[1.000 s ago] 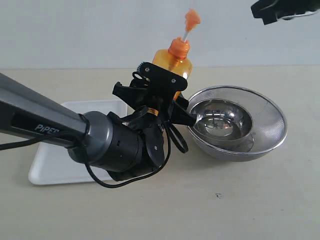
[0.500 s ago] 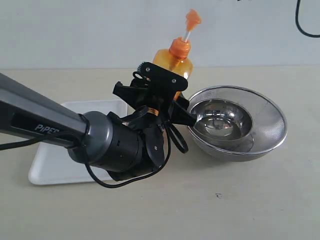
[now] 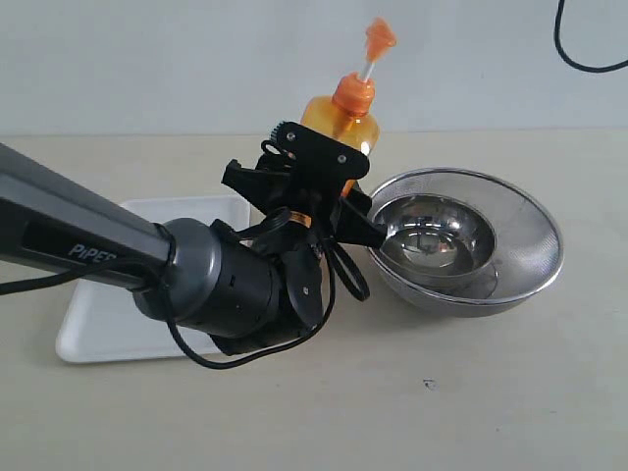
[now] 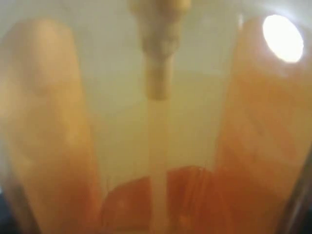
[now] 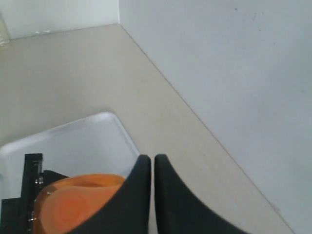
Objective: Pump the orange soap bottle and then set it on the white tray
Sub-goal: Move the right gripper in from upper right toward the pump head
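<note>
- The tray (image 3: 93, 329) lies flat on the left part of the desk (image 3: 491, 392), toward the near edge, partly hidden behind the left arm (image 3: 88, 240)
- That arm comes in from the left edge and slants toward the middle of the desk, its dark wrist over the tray's right end
- The left gripper (image 3: 339, 188) is clamped on the bottle (image 3: 343, 116), with a black finger on either side of the body
- The bottle stands upright in that grip, about midway along the desk and nearer the far edge, off the tray and between it and the bowl (image 3: 535, 245)
- Its base is hidden by the gripper, so I cannot tell whether it rests on the desk
- The pump head is up, with the white stem showing
- The left wrist view is a blur of translucent orange: the bottle (image 4: 234, 146) fills it
- The mesh bowl sits on the right part of the desk, its rim just beside the gripper's lower finger
- The right gripper (image 5: 152, 168) shows only in its own wrist view, its fingers pressed together on nothing, looking down on the bottle's (image 5: 78, 200) orange top and a corner of the tray (image 5: 83, 141)
- A black cable (image 3: 579, 61) loops in front of the wall (image 3: 147, 59) above the far right corner
</note>
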Robot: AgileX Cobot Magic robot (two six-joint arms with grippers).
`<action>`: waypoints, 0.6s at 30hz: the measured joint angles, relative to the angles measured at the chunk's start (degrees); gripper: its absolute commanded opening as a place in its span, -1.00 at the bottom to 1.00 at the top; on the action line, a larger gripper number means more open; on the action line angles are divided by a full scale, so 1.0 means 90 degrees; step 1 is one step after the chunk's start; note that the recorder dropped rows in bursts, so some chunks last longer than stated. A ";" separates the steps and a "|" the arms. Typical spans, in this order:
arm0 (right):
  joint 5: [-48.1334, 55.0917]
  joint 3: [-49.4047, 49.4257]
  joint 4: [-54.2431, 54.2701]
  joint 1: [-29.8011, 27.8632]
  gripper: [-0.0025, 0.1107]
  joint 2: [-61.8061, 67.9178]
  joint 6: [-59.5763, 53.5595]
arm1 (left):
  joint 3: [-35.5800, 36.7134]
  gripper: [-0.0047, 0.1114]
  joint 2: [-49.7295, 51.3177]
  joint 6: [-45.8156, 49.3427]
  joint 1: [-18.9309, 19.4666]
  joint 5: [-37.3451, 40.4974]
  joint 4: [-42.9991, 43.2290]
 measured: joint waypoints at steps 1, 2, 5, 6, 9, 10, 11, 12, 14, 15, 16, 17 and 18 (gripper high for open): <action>0.0100 -0.0011 0.0062 0.0000 -0.96 0.0000 -0.0062 | 0.0000 -0.84 0.0000 0.0000 0.0000 0.0000 0.0000; 0.0153 -0.0011 0.0081 0.0000 -0.96 0.0000 -0.0089 | 0.0000 -0.84 0.0000 0.0000 0.0000 0.0000 0.0000; 0.0195 -0.0011 0.0093 0.0053 -0.96 0.0000 -0.0107 | 0.0000 -0.84 0.0000 0.0000 0.0000 0.0000 0.0000; 0.0211 -0.0011 0.0093 0.0072 -0.96 0.0000 -0.0133 | 0.0000 -0.84 0.0000 0.0000 0.0000 0.0000 0.0000; 0.0250 -0.0011 0.0093 0.0192 -0.96 0.0000 -0.0179 | 0.0000 -0.84 0.0000 0.0000 0.0000 0.0000 0.0000; 0.0224 -0.0011 0.0093 0.0247 -0.96 0.0000 -0.0207 | 0.0000 -0.84 0.0000 0.0000 0.0000 0.0000 0.0000; 0.0189 -0.0011 0.0093 0.0287 -0.96 0.0000 -0.0221 | 0.0000 -0.84 0.0000 0.0000 0.0000 0.0000 0.0000; 0.0145 -0.0011 0.0081 0.0333 -0.96 0.0000 -0.0233 | 0.0000 -0.84 0.0000 0.0000 0.0000 0.0000 0.0000; 0.0040 -0.0011 0.0056 0.0382 -0.96 0.0000 -0.0232 | 0.0000 -0.84 0.0000 0.0000 0.0000 0.0000 0.0000; -0.0032 -0.0011 0.0042 0.0409 -0.96 0.0000 -0.0232 | 0.0000 -0.84 0.0000 0.0000 0.0000 0.0000 0.0000; -0.0100 -0.0011 0.0011 0.0425 -0.96 0.0000 -0.0232 | 0.0000 -0.84 0.0000 0.0000 0.0000 0.0000 0.0000; -0.0150 -0.0011 0.0011 0.0438 -0.96 0.0000 -0.0232 | 0.0000 -0.84 0.0000 0.0000 0.0000 0.0000 0.0000; -0.0216 -0.0011 -0.0023 0.0438 -0.96 0.0000 -0.0232 | 0.0000 -0.84 0.0000 0.0000 0.0000 0.0000 0.0000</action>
